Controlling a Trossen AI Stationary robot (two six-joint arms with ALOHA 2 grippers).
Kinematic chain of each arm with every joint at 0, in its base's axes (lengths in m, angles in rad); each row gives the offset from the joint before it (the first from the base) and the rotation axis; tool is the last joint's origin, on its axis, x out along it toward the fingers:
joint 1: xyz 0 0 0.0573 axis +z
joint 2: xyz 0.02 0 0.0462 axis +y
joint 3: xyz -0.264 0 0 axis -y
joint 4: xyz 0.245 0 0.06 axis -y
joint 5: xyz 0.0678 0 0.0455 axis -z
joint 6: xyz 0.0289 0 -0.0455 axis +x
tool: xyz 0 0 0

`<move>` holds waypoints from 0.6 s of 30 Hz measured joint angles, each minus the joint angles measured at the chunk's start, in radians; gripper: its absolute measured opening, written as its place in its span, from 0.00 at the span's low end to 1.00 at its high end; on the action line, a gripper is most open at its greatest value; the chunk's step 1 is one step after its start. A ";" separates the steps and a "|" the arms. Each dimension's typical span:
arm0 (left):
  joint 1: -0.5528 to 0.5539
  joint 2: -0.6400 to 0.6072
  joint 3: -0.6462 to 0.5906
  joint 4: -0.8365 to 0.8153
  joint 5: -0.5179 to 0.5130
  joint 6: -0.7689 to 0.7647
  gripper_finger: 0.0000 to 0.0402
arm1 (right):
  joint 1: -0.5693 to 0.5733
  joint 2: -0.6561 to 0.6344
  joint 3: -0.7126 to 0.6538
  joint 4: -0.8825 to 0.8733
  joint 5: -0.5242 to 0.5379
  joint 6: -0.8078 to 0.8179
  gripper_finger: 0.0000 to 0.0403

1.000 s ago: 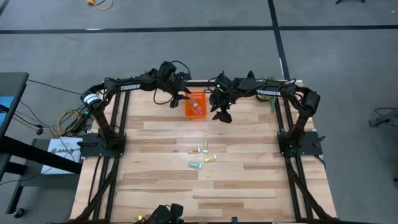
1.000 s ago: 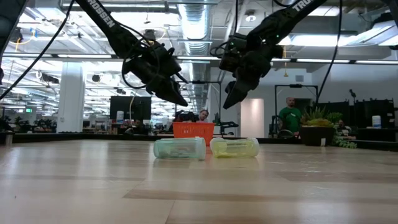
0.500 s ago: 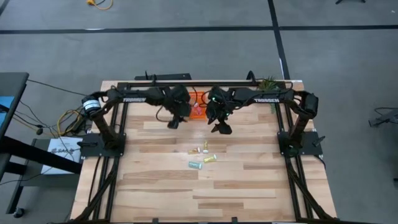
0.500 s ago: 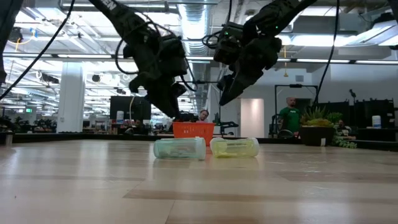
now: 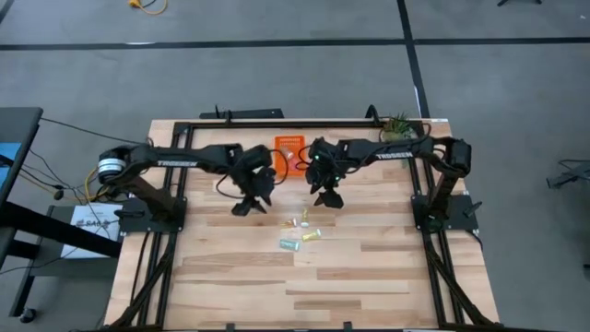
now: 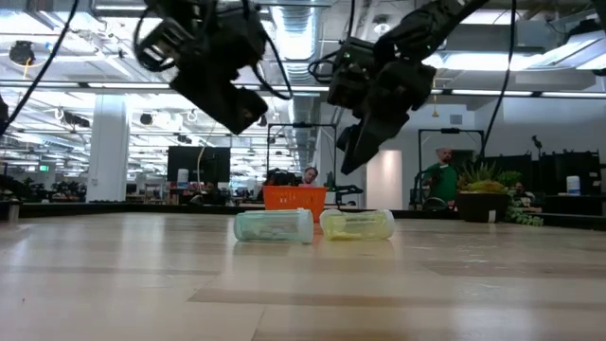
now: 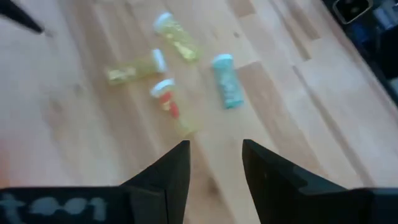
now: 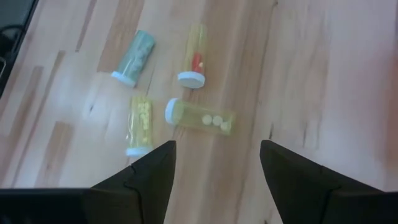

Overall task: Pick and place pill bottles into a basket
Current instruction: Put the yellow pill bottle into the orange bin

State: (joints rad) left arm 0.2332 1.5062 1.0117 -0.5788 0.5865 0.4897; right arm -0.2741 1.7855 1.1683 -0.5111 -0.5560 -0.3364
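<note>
Orange basket [image 5: 287,145] — yellow, teal pill bottles [image 5: 301,231].

White "TROSSEN" lettering stood along the left arm [image 5: 175,160] and along the right arm [image 5: 392,154] in the high view, small but legible. In the left wrist view, pale letters at the edge of the left pincer [image 7: 214,163] housing were too blurred to read. The pill bottles [image 8: 199,116] showed no legible labels.

Four pill bottles [image 5: 300,232] lie clustered mid-table, with the basket [image 5: 288,152] beyond them at the far edge, the left gripper [image 5: 249,200] and right gripper [image 5: 327,195] hovering between.
</note>
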 joint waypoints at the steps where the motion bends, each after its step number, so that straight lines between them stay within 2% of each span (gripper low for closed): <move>1: -0.013 -0.023 -0.037 0.036 -0.001 -0.031 0.34 | 0.002 0.000 -0.019 0.031 0.000 0.026 0.56; 11: -0.204 -0.320 -0.477 0.607 -0.244 -0.332 0.34 | 0.081 0.000 -0.104 0.178 -0.003 0.191 0.56; 15: -0.272 -0.404 -0.591 0.737 -0.352 -0.377 0.34 | 0.114 -0.003 -0.108 0.217 0.005 0.270 0.56; 18: -0.303 -0.439 -0.633 0.783 -0.372 -0.379 0.34 | 0.141 -0.018 -0.108 0.249 0.024 0.324 0.56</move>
State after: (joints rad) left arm -0.0701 1.0674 0.3788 0.2040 0.2144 0.1109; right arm -0.1332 1.7678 1.0601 -0.2618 -0.5317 -0.0121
